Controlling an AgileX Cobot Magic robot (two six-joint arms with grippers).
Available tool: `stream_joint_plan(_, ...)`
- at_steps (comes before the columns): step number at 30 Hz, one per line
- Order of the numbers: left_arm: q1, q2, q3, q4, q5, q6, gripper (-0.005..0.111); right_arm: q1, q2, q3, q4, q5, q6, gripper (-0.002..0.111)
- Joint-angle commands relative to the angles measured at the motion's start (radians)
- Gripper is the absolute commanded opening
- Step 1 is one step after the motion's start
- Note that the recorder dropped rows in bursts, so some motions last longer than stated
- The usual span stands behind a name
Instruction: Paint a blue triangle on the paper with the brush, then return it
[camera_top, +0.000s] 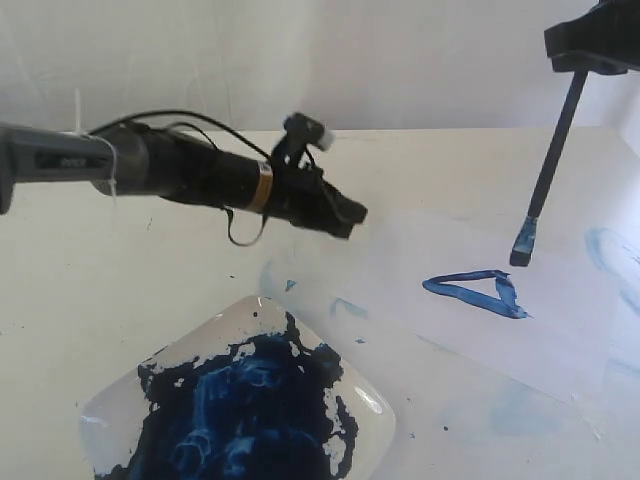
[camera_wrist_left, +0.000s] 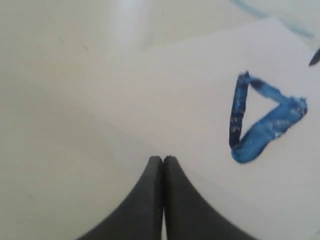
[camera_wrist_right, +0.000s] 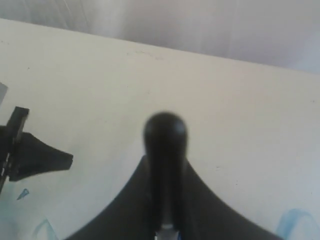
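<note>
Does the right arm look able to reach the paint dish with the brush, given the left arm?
Probably yes. The right gripper holds the brush over the paper by the blue triangle; the left gripper hangs behind the dish, not between them, though depth is hard to judge.

Bright, washed-out daylight — faint shadows, glare on the dish (camera_top: 110, 415), the brush (camera_wrist_right: 165, 135) blurred close to the wrist lens.
</note>
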Motion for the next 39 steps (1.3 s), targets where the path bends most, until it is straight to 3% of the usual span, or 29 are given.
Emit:
stream_joint_plan(1, 0.065, -0.139, -0.013, 0.002, -0.017, -0.174, 0.0, -0.008, -0.078, -0.011, 0.013, -0.006, 0.016, 0.0)
stream_joint_plan(4, 0.127, -0.219, -0.013, 0.002, -0.07, -0.386, 0.0, -0.008, -0.119, -0.011, 0.013, 0.005, 0.037, 0.0)
stream_joint_plan(8, 0.217, -0.313, -0.011, 0.002, -0.177, -0.441, 0.0, -0.008, -0.159, -0.011, 0.022, 0.071, 0.04, 0.0)
stream_joint_plan(11, 0.366, -0.414, -0.009, 0.002, -0.358, -0.462, 0.0, -0.006, -0.175, -0.011, 0.072, 0.199, 0.042, 0.0)
stream_joint_plan(12, 0.4, -0.436, -0.007, 0.002, -0.358, -0.462, 0.0, -0.006, -0.175, -0.011, 0.081, 0.225, 0.042, 0.0)
stream_joint_plan(14, 0.498, -0.522, 0.052, 0.002, -0.358, -0.462, 0.0, -0.006, -0.175, -0.011, 0.132, 0.295, 0.059, 0.0)
stream_joint_plan(18, 0.753, -0.793, 0.33, 0.002, -0.358, -0.391, 0.0, -0.006, -0.175, -0.009, 0.325, 0.352, 0.07, 0.0)
stream_joint_plan(20, 0.844, -0.939, 0.487, 0.002, -0.348, -0.363, 0.0, -0.006, -0.175, 0.009, 0.464, 0.369, 0.07, 0.0)
stream_joint_plan(21, 0.856, -1.006, 0.553, 0.002, -0.292, -0.349, 0.0, -0.006, -0.175, 0.021, 0.531, 0.389, 0.07, 0.0)
stream_joint_plan(26, 0.854, -1.333, 0.876, 0.002, 0.006, -0.275, 0.0, -0.006, -0.175, 0.079, 0.668, 0.465, 0.069, 0.0)
stream_joint_plan(29, 0.768, -1.525, 1.043, 0.002, 0.318, -0.255, 0.0, 0.018, -0.175, 0.15, 0.746, 0.444, 0.067, 0.0)
stream_joint_plan(35, 0.571, -1.599, 1.112, 0.002, 0.53, -0.071, 0.0, 0.123, -0.175, 0.244, 0.767, 0.304, 0.059, 0.0)
stream_joint_plan(39, 0.462, -1.599, 1.146, 0.002, 0.606, -0.064, 0.0, 0.204, -0.173, 0.292, 0.769, 0.196, 0.039, 0.0)
